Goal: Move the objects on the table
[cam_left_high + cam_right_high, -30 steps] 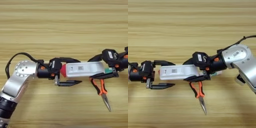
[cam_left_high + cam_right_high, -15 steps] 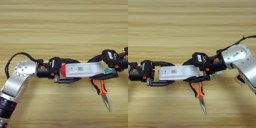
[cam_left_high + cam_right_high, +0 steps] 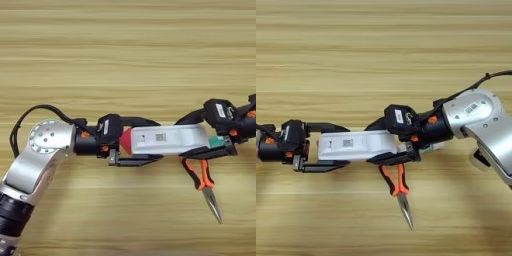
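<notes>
Left eye view: our 2 hands meet mid-counter [image 3: 125, 55], left hand [image 3: 134, 141] and right hand [image 3: 390, 143] each clamping an end of the white device [image 3: 167, 140]. Beside the red wedge [image 3: 125, 141], it looks light, rigid, best held by its long edges; pliers [image 3: 204, 182] lie below.

lighting is even, bright and warm, with no hard glare on the table [image 3: 125, 50]. soft, short shadows lie just below the pliers [image 3: 204, 186] and below both arms, which indicates diffuse overhead light. the white device [image 3: 167, 140] reads slightly overexposed. fine detail is soft throughout; plank lines stay straight at the edges.
</notes>
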Robot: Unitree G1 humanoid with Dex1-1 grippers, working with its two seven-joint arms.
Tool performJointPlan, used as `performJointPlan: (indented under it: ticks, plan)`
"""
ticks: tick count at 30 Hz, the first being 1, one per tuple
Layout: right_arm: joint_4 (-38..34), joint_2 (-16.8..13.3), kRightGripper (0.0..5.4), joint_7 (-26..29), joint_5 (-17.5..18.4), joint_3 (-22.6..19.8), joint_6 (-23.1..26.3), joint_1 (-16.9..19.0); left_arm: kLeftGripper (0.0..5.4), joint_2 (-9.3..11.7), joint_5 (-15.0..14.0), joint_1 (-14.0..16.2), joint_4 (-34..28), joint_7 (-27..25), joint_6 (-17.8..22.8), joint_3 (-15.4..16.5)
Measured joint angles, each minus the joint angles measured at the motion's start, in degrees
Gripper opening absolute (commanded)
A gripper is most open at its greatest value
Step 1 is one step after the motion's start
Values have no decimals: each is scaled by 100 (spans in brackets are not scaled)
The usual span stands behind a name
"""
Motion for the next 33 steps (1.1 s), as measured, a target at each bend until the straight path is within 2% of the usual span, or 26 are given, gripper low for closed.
performJointPlan:
  ticks: [17,26,33]
  plan:
    - [-118,0,533,-171,90,-112,128,0,286,2,2,29,15,-93,-30,-73]
    - [-181,108,540,-352,617,-596,384,-204,286,23,25,168,178,-119,-65,-85]
    - [-292,140,540,-560,1035,-1054,489,-323,286,34,118,476,427,-75,-185,-78]
